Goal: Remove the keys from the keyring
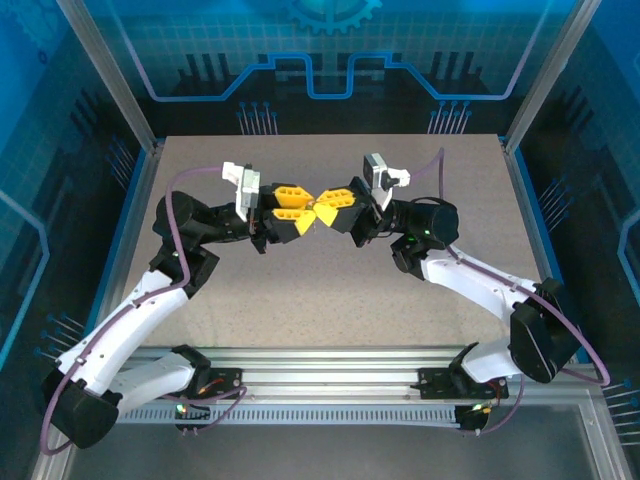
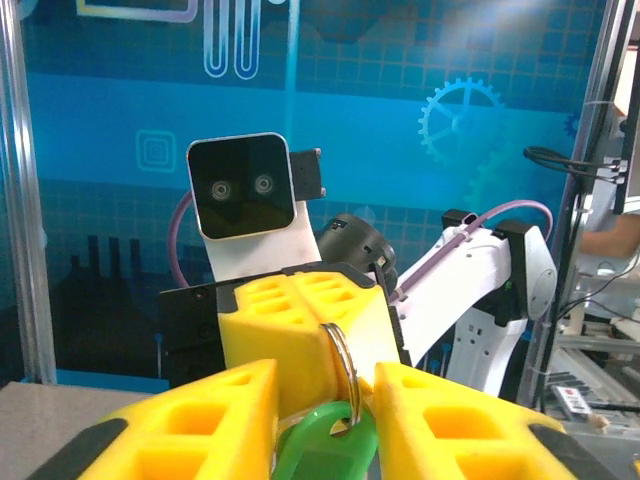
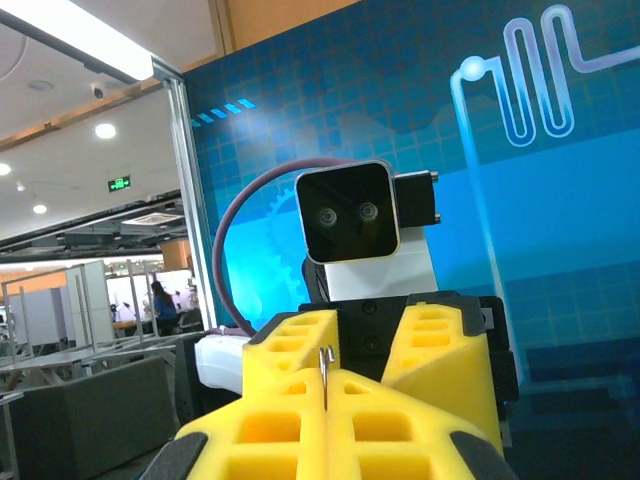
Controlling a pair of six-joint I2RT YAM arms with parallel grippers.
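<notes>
From where I stood, the whole thing turned on the keyring (image 2: 341, 362), held up in the air over the middle of the table (image 1: 330, 300). The right gripper (image 1: 326, 206) came at the keyring from its own side with its jaws pressed tight on the metal loop, which stood upright and edge-on between its yellow fingers (image 3: 400, 420).

A green key (image 2: 322, 440) hung from the bottom of the keyring, its head just below the loop and its blade out of my sight. The left gripper (image 1: 308, 210) faced the keyring from the opposite side, its jaws part-way closed and flanking that green head. I couldn't tell whether its fingers (image 2: 200, 420) were truly biting on the key.

The left arm looked the nearer to the key. I'd guess the coming pull had to run away from the keyring. Nothing else crowded the keyring but the two grippers' own fingers, nose to nose.
</notes>
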